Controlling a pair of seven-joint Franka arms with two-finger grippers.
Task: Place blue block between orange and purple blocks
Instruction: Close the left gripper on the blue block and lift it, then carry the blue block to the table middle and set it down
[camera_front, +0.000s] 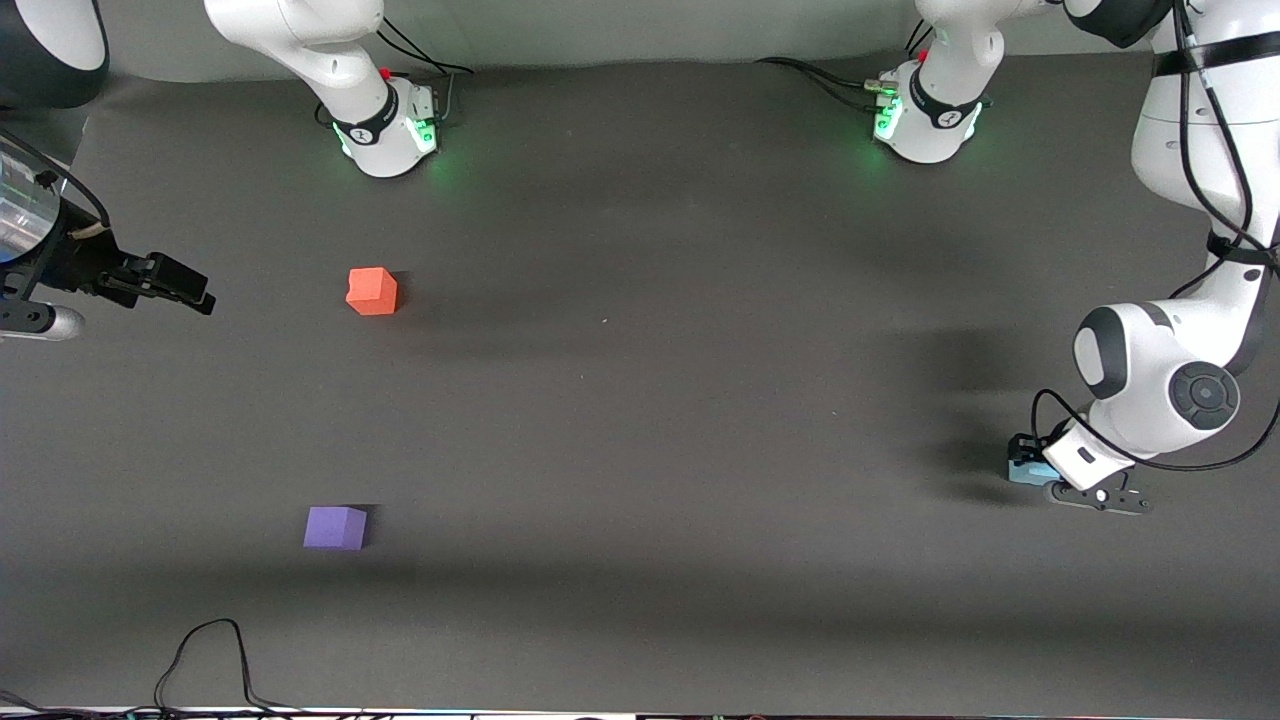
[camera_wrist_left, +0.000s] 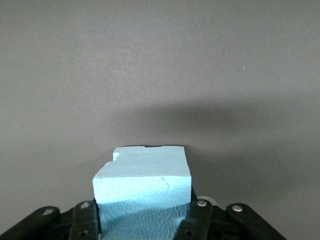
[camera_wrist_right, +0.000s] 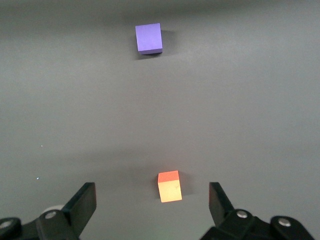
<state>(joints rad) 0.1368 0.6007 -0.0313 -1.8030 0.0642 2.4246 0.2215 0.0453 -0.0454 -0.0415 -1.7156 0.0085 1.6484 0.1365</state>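
Observation:
The light blue block (camera_front: 1024, 473) sits at the left arm's end of the table, between the fingers of my left gripper (camera_front: 1036, 466). In the left wrist view the blue block (camera_wrist_left: 142, 182) fills the gap of the left gripper (camera_wrist_left: 142, 216), with both pads against its sides. The orange block (camera_front: 372, 291) and the purple block (camera_front: 335, 527) lie apart toward the right arm's end, the purple one nearer the front camera. My right gripper (camera_front: 188, 288) hangs open and empty beside the orange block. The right wrist view shows the open right gripper (camera_wrist_right: 152, 202), the orange block (camera_wrist_right: 169, 186) and the purple block (camera_wrist_right: 149, 38).
The two arm bases (camera_front: 392, 130) (camera_front: 925, 120) stand along the table's back edge. A black cable (camera_front: 205, 650) loops on the table near the front edge, nearer the camera than the purple block.

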